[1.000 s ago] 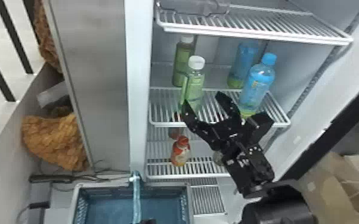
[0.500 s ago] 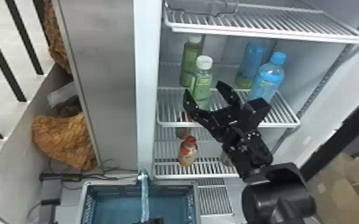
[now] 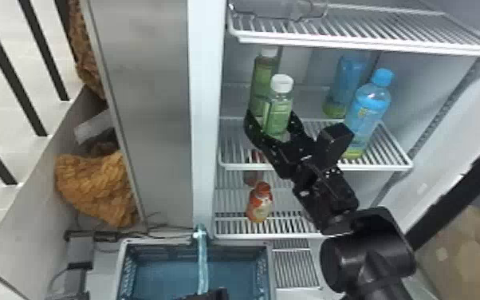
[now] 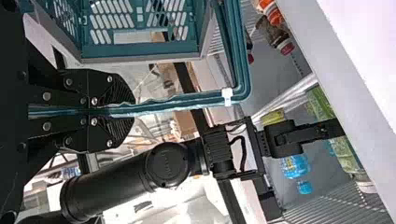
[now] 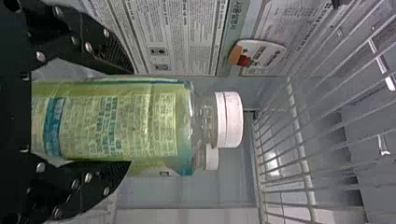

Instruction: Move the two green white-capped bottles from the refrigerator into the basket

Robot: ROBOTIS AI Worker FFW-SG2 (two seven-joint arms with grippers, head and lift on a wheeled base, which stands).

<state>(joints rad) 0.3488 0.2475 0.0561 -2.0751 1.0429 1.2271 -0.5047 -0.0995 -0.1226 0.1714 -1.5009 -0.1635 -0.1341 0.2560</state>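
Here we are at the front green bottle (image 3: pixel 278 119), upright on the shelf (image 3: pixel 388 167), its twin (image 3: pixel 265 68) just behind! My right hand (image 3: pixel 272 115) is closing, one finger either side. Now the squeeze: I want both pads meeting the sides evenly, firm but not crushing that soft-looking plastic. Then straight up before drawing out, or I could knock the twin. Down at the basket (image 3: pixel 163 242), my left hand (image 4: pixel 133 111) is clamped on the handle (image 4: pixel 182 101); best hold that steady!
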